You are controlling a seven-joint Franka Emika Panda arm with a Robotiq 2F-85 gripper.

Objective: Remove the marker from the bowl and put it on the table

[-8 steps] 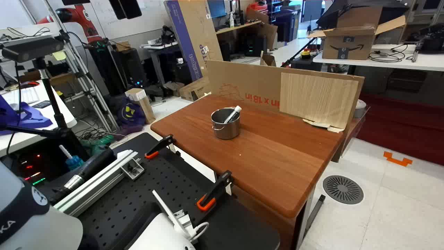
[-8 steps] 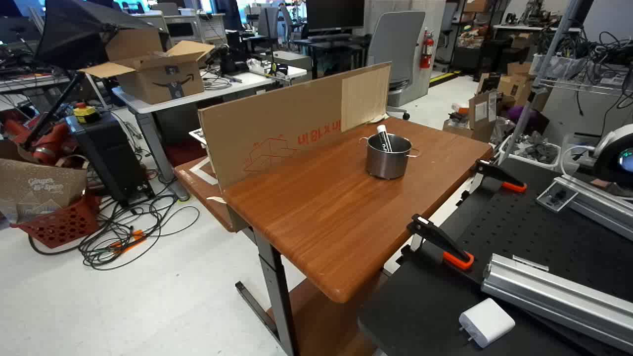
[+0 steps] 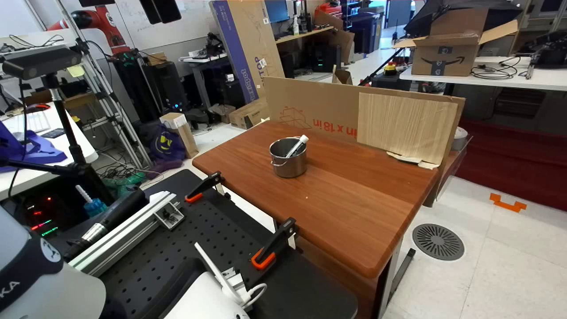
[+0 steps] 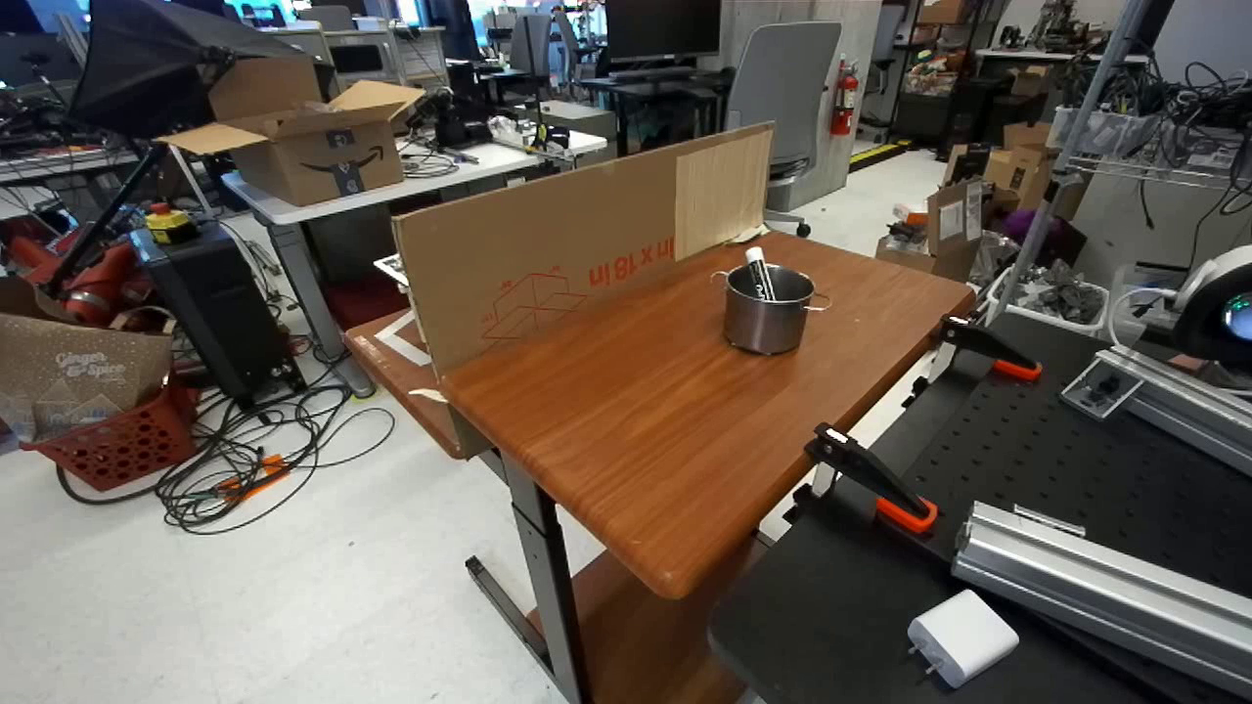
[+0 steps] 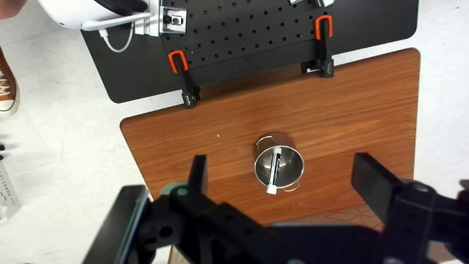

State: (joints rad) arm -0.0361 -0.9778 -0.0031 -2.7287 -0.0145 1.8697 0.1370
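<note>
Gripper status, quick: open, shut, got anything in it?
Gripper: open, jaws wide apart, holding nothing; the marker is in the bowl, its white end poking past the rim.

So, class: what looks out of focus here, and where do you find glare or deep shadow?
In the wrist view, the open hand looks dark and out of focus while the marker is crisper; also there, light glints inside the bowl; in an exterior view, deep shadow lies beneath the white desk; in both exterior views, the marker's lettering is too small to read.
</note>
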